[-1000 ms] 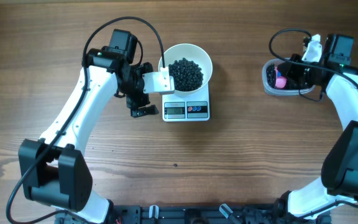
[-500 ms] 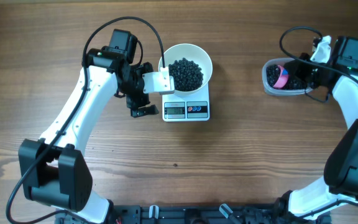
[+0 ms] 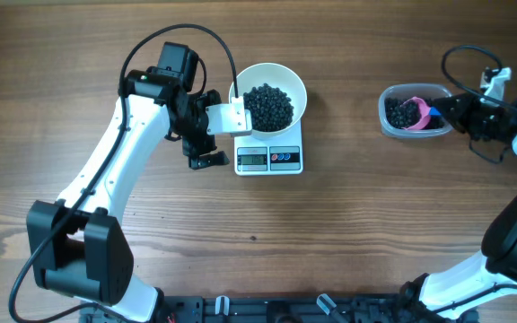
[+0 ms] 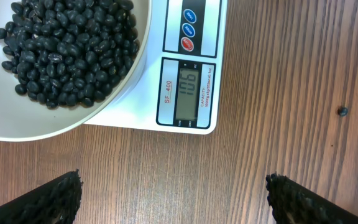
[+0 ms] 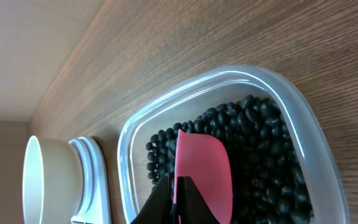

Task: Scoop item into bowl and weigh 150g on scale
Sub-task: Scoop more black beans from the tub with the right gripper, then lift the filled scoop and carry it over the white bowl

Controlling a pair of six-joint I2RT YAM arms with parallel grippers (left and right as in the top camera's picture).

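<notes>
The left gripper (image 3: pixel 210 148) is hanging wide open just beside the scale (image 3: pixel 285 159), where the bowl (image 3: pixel 293 79) is sitting heaped with beans (image 3: pixel 267 105). The right gripper (image 3: pixel 447 112) is clenching the scoop (image 3: pixel 411 112), which is resting on more beans in the tub (image 3: pixel 389 126).

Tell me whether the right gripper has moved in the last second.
Yes. Against the clear tub, which has stayed put, the right gripper has drawn back rightward to the tub's right end, shut on the pink scoop.
</notes>
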